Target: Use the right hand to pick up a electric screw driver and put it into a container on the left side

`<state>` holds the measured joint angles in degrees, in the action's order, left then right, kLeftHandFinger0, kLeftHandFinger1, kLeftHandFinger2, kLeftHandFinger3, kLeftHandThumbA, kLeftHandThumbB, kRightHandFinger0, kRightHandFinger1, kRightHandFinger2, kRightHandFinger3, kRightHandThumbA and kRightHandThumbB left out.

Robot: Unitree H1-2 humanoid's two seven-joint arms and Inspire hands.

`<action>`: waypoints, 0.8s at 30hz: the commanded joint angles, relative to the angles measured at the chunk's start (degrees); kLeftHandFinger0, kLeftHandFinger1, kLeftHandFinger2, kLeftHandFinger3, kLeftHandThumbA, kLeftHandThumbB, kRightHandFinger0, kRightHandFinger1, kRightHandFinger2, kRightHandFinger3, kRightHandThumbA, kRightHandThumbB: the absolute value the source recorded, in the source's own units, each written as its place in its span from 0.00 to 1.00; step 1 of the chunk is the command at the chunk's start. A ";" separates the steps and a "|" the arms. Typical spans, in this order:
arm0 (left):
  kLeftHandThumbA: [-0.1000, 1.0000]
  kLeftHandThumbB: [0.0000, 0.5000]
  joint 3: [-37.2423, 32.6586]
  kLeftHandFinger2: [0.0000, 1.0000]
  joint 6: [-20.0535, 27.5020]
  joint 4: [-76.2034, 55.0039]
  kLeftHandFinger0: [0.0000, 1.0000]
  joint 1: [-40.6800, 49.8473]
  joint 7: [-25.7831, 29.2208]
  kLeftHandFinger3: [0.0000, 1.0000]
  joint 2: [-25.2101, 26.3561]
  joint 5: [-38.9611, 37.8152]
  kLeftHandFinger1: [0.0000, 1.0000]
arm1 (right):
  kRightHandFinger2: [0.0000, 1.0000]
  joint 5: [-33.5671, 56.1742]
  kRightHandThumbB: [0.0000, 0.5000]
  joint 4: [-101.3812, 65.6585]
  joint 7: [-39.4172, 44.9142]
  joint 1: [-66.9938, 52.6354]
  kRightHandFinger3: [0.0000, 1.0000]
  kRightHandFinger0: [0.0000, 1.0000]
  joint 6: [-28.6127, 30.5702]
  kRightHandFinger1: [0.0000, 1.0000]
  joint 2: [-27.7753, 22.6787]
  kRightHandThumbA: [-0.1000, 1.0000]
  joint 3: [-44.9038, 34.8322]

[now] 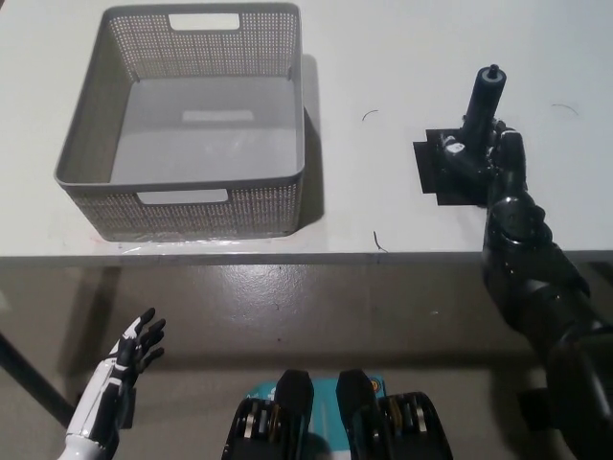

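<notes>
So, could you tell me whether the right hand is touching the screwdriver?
Touching: in the head view, the right hand wraps the lower part of the upright screwdriver, with no gap visible between them.

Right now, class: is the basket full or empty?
Empty: the basket shows only its bare grey floor; the screwdriver stands outside it.
</notes>
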<state>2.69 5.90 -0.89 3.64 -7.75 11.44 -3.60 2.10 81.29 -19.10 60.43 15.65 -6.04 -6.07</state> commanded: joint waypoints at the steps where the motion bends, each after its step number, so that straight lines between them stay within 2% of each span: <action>1: 1.00 0.45 -0.13 1.00 0.21 -2.02 1.00 -0.61 -0.71 1.00 1.08 0.23 1.00 | 0.63 -1.33 0.30 -0.04 -5.16 4.07 0.53 0.00 -2.24 0.17 -0.30 0.00 1.08; 4: 1.00 0.44 -0.15 1.00 0.64 -1.84 1.00 -0.54 -0.69 1.00 1.26 0.50 1.00 | 0.64 -1.40 0.31 -0.20 -5.66 3.87 0.56 0.00 -1.98 0.17 -0.11 0.00 1.44; 9: 1.00 0.39 -0.28 1.00 1.16 -1.20 1.00 -0.81 -0.67 1.00 1.46 0.85 1.00 | 0.60 -1.57 0.32 -0.50 -7.27 3.95 0.58 0.00 -0.82 0.14 0.03 0.00 1.94; 16: 1.00 0.39 -0.16 1.00 0.60 -1.39 1.00 -0.96 -0.60 1.00 1.40 0.65 1.00 | 0.59 -0.94 0.27 -1.09 -8.09 5.17 0.60 0.00 0.51 0.13 0.63 0.00 1.61; 21: 1.00 0.37 0.06 1.00 0.69 -1.11 1.00 -0.98 -0.31 1.00 1.20 0.58 1.00 | 0.58 -2.33 0.28 -2.02 -9.16 7.67 0.63 0.00 1.60 0.13 1.30 0.00 2.88; 23: 1.00 0.37 0.00 1.00 0.35 -1.37 1.00 -0.89 -0.28 1.00 1.29 0.84 1.00 | 0.61 -3.41 0.28 -2.44 -9.86 8.78 0.69 0.00 0.95 0.16 1.58 0.00 4.06; 24: 1.00 0.37 -0.03 1.00 0.58 -1.06 1.00 -0.97 -0.28 1.00 1.31 0.92 1.00 | 0.66 -3.80 0.27 -3.31 -9.98 9.49 0.71 0.00 2.57 0.19 1.96 0.00 4.54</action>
<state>2.59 5.89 -0.91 3.36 -7.73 11.78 -3.20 1.05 81.52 -26.65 62.44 13.91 -4.63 -3.42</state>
